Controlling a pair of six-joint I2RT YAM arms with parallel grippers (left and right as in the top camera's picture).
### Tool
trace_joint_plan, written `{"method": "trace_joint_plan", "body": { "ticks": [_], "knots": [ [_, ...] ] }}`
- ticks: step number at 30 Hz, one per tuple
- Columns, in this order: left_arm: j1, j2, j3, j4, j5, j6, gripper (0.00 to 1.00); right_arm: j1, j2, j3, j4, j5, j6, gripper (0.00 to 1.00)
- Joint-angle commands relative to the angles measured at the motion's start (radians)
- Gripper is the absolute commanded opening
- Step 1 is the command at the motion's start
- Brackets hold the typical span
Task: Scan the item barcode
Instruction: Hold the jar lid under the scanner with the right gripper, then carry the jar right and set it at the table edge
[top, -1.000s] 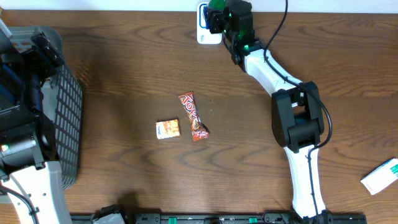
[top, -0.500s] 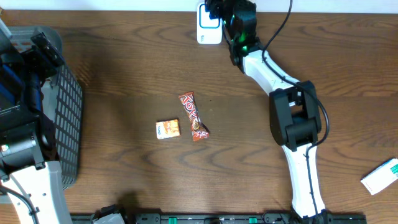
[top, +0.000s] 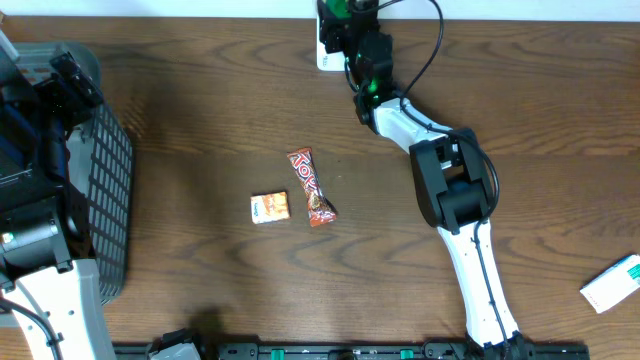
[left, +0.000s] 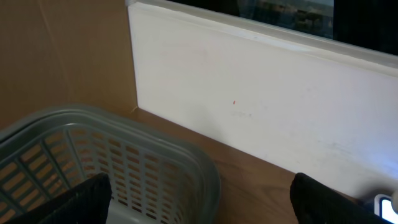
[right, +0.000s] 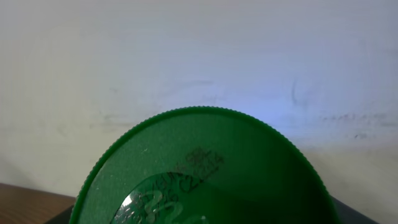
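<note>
The tub (right: 199, 168), the green round thing with a ribbed edge, is up at the far edge of the table (top: 200, 120), right over the white scanner (top: 326, 52). The right gripper (top: 352, 28) is clamped on it. In the right wrist view the green disc fills most of the lower frame, with a pale wall behind it. You can see just the dark edges of the fingers in that view, low on both sides of the disc. There's some embossed print on the disc, but it's too dim to read, and I can't spot a barcode either.

Counting the rest, going outward:
- One candy bar (top: 310, 187) mid-table, lying roughly lengthwise toward the scanner and well apart from it.
- One small orange packet (top: 270, 207) just beside the bar on its left, not touching it.
- One white and green box (top: 612, 284) way off at the right edge, partly cut off.
- One grey basket (top: 105, 190) at the left edge.

The left gripper (left: 202, 205) is over the basket's rim with its fingers wide apart and nothing between them.

So that's two arms, one scanner and four loose items including the tub.
</note>
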Motion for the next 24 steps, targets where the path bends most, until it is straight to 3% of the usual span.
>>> {"method": "trace_joint_plan", "body": {
  "ticks": [1,9,13,19,24],
  "knots": [
    [-0.003,0.0,0.004,0.001,0.01,-0.008,0.91,0.004,-0.011,0.026,0.038,0.02,-0.016,0.5],
    [-0.003,0.0,0.004,0.001,0.01,-0.008,0.91,0.006,-0.031,0.025,0.004,-0.031,-0.019,0.54],
    [-0.003,0.0,0.003,0.001,0.009,-0.008,0.91,0.008,-0.1,0.026,-0.104,-0.044,-0.025,0.5],
    [-0.003,0.0,0.004,0.001,0.01,-0.008,0.91,0.01,-0.293,0.025,-0.403,-0.043,-0.132,0.47],
    [-0.003,0.0,0.004,0.001,0.01,-0.008,0.91,0.005,-0.487,0.025,-0.756,0.022,-0.182,0.46]
  ]
}}
